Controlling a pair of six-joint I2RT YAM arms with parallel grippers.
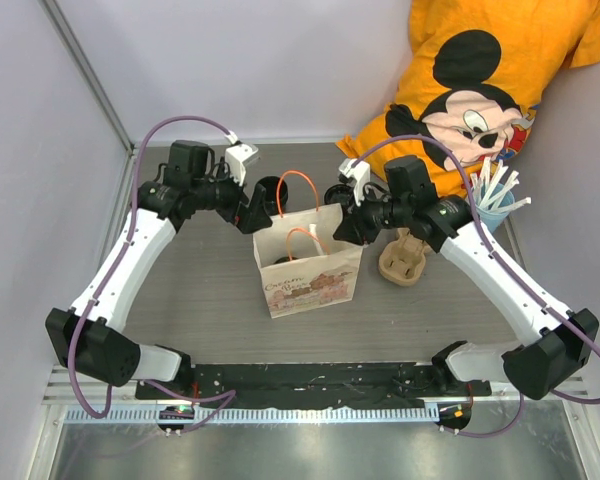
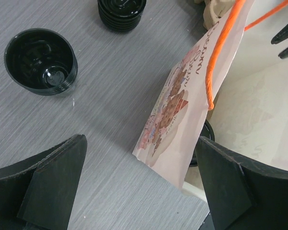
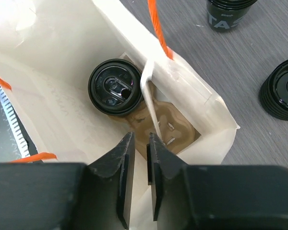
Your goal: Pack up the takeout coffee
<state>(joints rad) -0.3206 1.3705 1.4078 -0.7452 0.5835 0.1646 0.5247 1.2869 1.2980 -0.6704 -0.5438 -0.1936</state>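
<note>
Now cup (image 3: 116,87) sits lidded in bag (image 3: 62,62); your right gripper (image 3: 141,135) hangs slightly parted, empty, left gripper (image 2: 140,143) spread wide, so next you likely lift straight out past handle (image 3: 156,24).

Bright, even overhead light, soft short shadows on the grey tabletop (image 1: 210,300), white glare washing out part of the paper bag (image 3: 19,28) in the right wrist view, near foreground softly blurred
</note>
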